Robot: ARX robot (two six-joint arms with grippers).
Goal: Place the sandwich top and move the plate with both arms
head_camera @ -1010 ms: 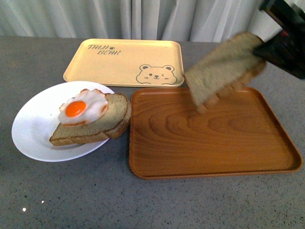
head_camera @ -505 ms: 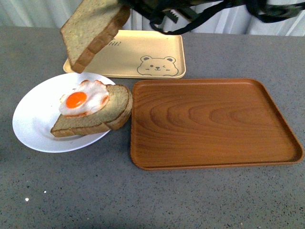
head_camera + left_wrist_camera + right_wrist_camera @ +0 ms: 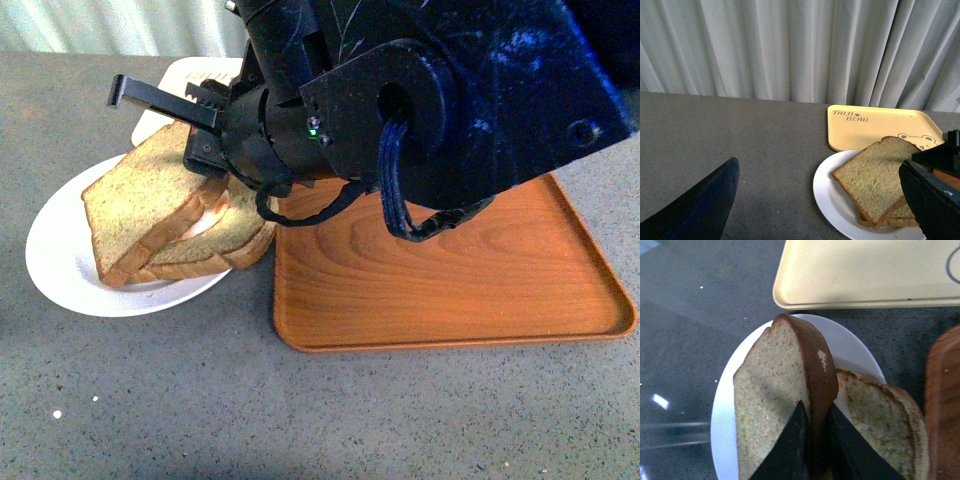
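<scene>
The sandwich top, a thick speckled slice, lies tilted over the egg and lower bread slice on the white plate. My right gripper is shut on the top's crust edge; in the right wrist view its fingers pinch the dark crust of the sandwich top above the plate. My left gripper stands open, well above the table, with the plate and sandwich top seen between its fingers. The egg is almost wholly covered.
A brown wood-grain tray lies right beside the plate, partly hidden under my right arm. A pale yellow bear tray sits behind the plate. Grey curtains close off the back of the table.
My right arm has come down from above the yellow tray, lowering the sandwich top onto the egg and lower slice. The arm now fills the upper front view.
</scene>
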